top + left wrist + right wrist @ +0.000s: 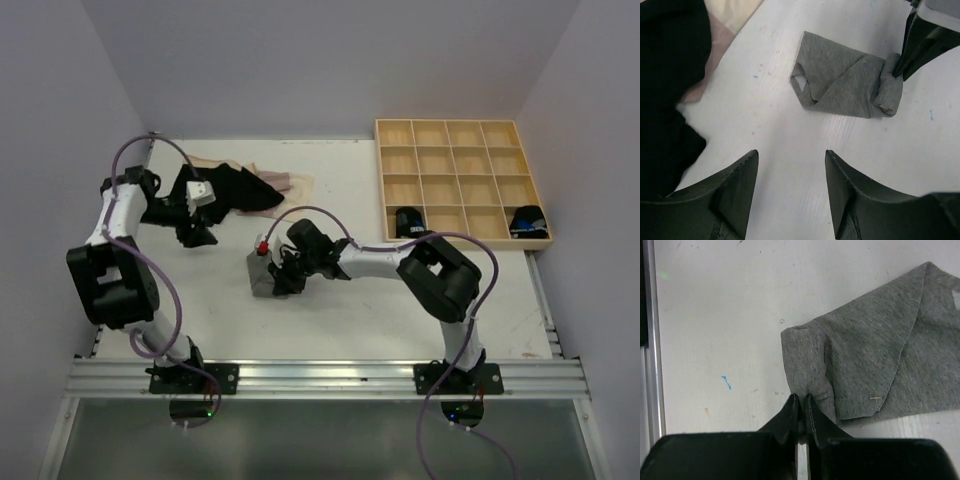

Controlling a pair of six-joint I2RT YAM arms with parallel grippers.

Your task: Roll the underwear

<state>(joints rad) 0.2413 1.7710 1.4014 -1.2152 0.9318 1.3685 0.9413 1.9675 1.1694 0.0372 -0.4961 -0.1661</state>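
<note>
Grey underwear (875,365) lies on the desk (715,315), 1 end rolled; my right end effector (802,402) is pinched shut on that roll. My left end effector (790,156) hangs wide, empty, the garment ahead of it.

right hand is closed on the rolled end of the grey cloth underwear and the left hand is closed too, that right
Not quite. The left hand is open, its jaws standing well apart, as the left wrist view shows. The right hand is indeed closed on the rolled end of the grey cloth underwear.
</note>
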